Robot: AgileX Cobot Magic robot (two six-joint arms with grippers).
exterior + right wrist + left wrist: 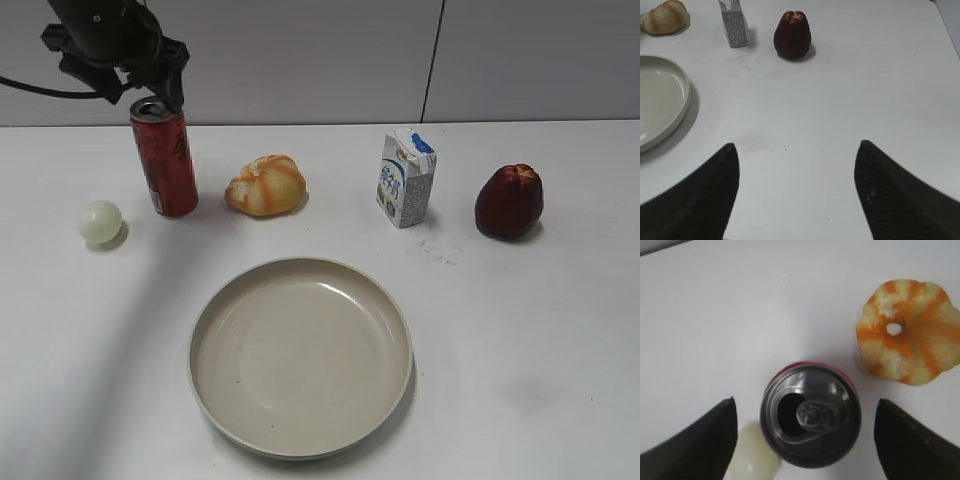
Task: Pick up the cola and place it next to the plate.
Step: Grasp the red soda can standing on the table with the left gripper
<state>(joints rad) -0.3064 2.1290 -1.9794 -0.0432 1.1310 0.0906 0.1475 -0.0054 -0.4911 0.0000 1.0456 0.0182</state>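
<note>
The cola (165,162) is a tall slim red can with a silver top. It stands upright at the back left of the white table. In the left wrist view its open top (810,416) sits between the two black fingers. My left gripper (150,95) hovers just above the can, open, with its fingers (805,405) spread wider than the can and not touching it. The plate (300,355), a large round beige dish, lies empty at the front middle and shows at the left edge of the right wrist view (662,100). My right gripper (797,150) is open and empty over bare table.
A pale round ball (100,221) lies left of the can. An orange-and-cream pumpkin-shaped thing (266,185) lies to the can's right. A white-and-blue milk carton (406,177) and a dark red fruit (509,201) stand at the back right.
</note>
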